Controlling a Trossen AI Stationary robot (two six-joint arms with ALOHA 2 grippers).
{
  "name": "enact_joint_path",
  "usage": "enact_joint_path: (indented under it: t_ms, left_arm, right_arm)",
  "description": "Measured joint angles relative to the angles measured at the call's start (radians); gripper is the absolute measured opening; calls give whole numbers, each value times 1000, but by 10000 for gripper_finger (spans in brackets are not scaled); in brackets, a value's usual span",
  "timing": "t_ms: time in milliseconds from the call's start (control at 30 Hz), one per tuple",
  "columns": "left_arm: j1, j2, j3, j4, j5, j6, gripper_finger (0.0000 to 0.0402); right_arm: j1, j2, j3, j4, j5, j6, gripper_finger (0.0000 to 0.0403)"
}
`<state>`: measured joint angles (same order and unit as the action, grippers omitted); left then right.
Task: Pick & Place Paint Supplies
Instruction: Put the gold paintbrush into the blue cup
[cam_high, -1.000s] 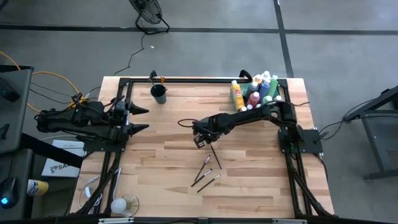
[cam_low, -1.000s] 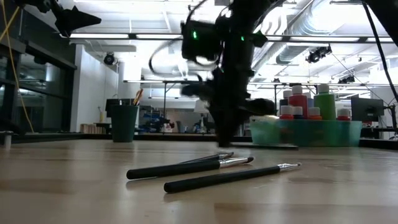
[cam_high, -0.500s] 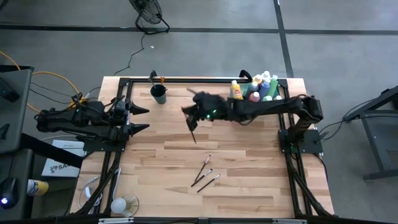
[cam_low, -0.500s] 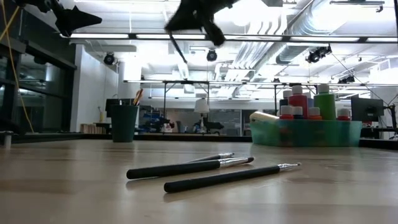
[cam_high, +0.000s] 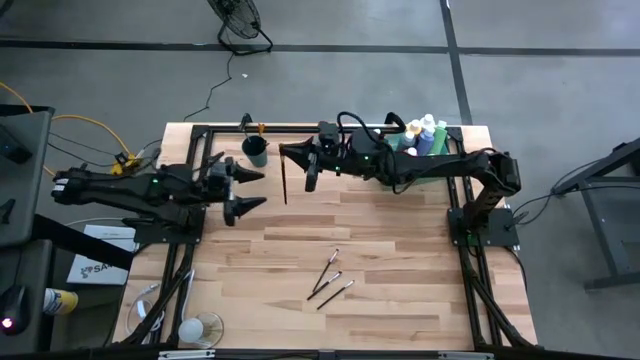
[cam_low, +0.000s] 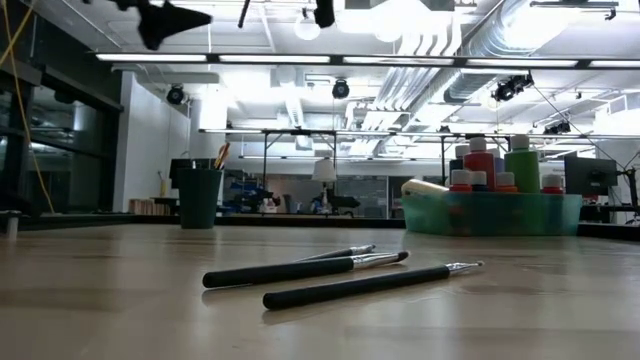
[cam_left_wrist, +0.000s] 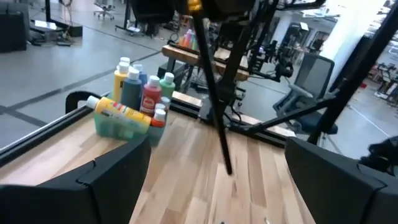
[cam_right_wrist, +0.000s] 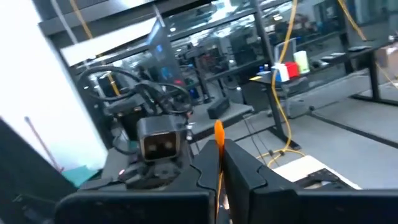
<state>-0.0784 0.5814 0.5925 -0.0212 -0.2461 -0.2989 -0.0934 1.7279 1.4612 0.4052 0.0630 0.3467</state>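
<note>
My right gripper (cam_high: 291, 153) hangs high over the far part of the table, beside the dark cup (cam_high: 255, 150), shut on a thin dark paintbrush (cam_high: 284, 180) that dangles below it. My left gripper (cam_high: 255, 190) stands open at the left, level with the brush and pointing at it. Between its fingers the left wrist view shows the brush (cam_left_wrist: 214, 106). Three more paintbrushes (cam_high: 331, 276) lie flat on the near middle of the table. Several capped paint bottles (cam_high: 425, 132) stand in the green tray (cam_high: 396, 146) at the far right. My right gripper pinches the paintbrush between its two fingers near its upper, orange-tipped end (cam_right_wrist: 219, 132), which sticks up just past the fingers (cam_right_wrist: 244, 171). The fingers lie level, pointing toward the table's left, across the brush. The brush shaft (cam_left_wrist: 205, 50) hangs down slightly tilted, clear of the table.
A black frame rail (cam_high: 320, 127) runs along the table's far edge behind the cup and tray. Bare wood lies between the two grippers and the three loose brushes (cam_low: 330, 272).
My right gripper has risen from the table's middle, near the loose brushes, and gone toward the far left, toward the cup. It has tipped from pointing down to level. The brush in it has lifted clear and now hangs. My left gripper has moved toward the table's right.
</note>
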Motion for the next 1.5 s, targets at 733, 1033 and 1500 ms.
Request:
enact_joint_path:
  t_ms: [733, 1033, 1500]
  left_arm:
    - [0, 306, 60, 448, -99, -121, 363]
    - [0, 305, 98, 367, -105, -125, 287]
    - [0, 305, 98, 354, -105, -125, 68]
  right_arm:
    - [4, 0, 0, -22, -118, -61, 4]
    - [4, -1, 0, -20, -93, -61, 4]
    - [4, -2, 0, -20, -88, -60, 4]
